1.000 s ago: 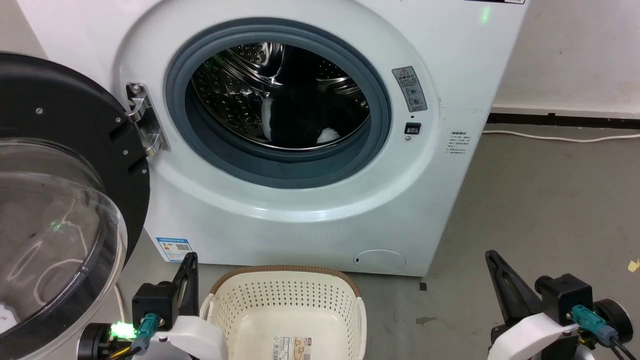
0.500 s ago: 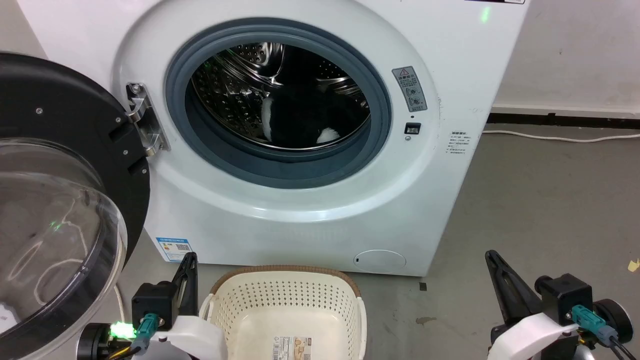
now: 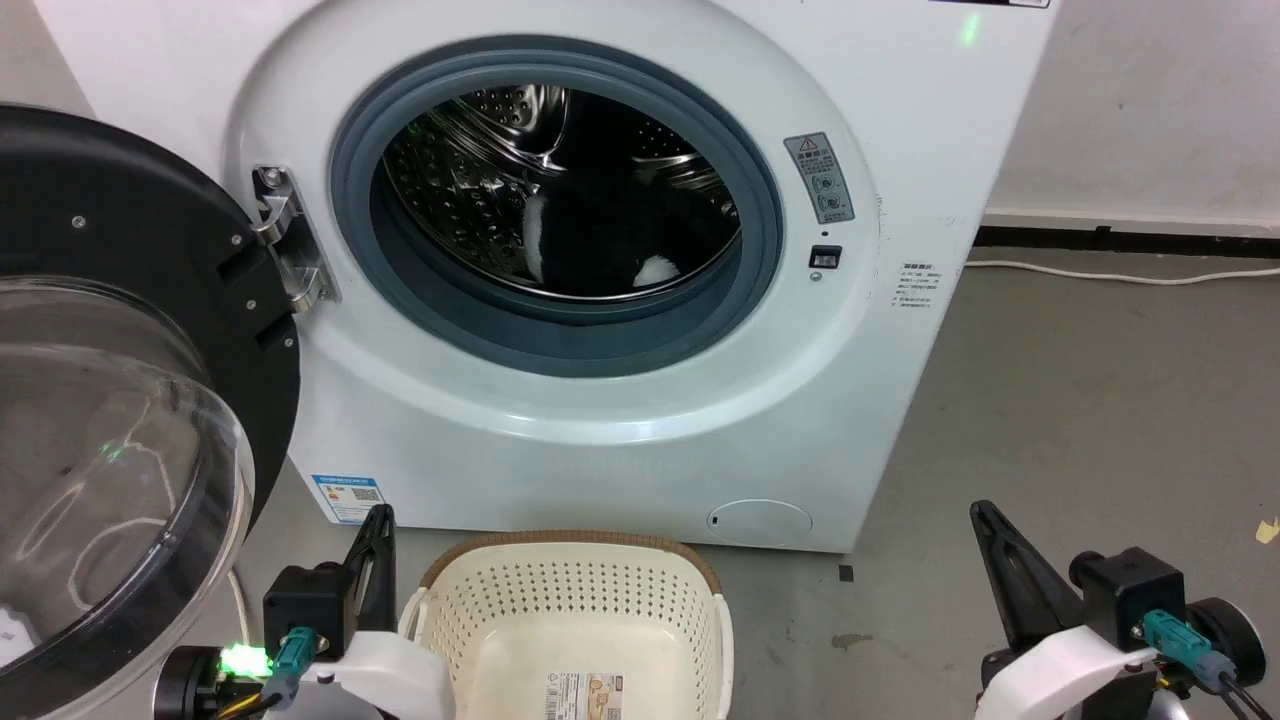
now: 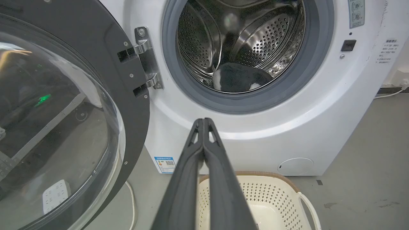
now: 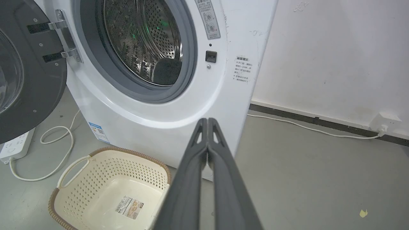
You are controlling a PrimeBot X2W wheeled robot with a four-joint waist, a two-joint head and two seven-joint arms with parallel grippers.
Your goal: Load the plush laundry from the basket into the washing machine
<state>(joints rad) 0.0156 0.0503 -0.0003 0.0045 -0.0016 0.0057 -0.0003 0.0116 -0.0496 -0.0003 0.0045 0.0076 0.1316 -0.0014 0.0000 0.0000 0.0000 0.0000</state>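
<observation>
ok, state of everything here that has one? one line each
washing machine door: swung wide open
plush laundry: lying at the bottom of the drum
basket: upright on the floor, empty apart from its sticker
left gripper: jaws shut, holding nothing
right gripper: jaws shut, holding nothing

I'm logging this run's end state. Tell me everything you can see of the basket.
The basket is cream perforated plastic with a brown woven-look rim, white loop handles and a printed sticker on its bottom. It stands upright on the grey floor, just before the washing machine, with nothing else seen inside.
</observation>
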